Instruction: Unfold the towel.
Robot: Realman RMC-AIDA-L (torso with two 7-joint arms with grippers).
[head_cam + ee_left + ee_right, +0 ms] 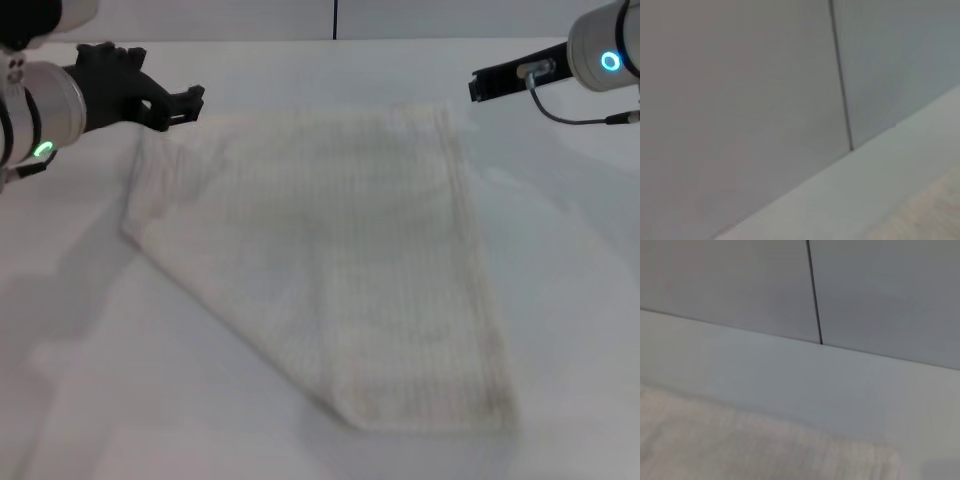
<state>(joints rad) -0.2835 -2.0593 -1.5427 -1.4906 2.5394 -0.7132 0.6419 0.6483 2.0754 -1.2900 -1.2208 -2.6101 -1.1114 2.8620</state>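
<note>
The towel (330, 260) is an off-white ribbed cloth lying flat on the white table, folded into a slanted shape with hemmed edges; no red tag shows. My left gripper (185, 105) hovers open and empty just past the towel's far left corner. My right gripper (478, 86) hovers just past the towel's far right corner, holding nothing. An edge of the towel shows in the left wrist view (940, 210), and its far edge shows in the right wrist view (740, 445).
The white table (560, 300) extends around the towel on all sides. A grey back wall with a dark vertical seam (814, 290) stands behind the table; the seam also shows in the left wrist view (840, 75).
</note>
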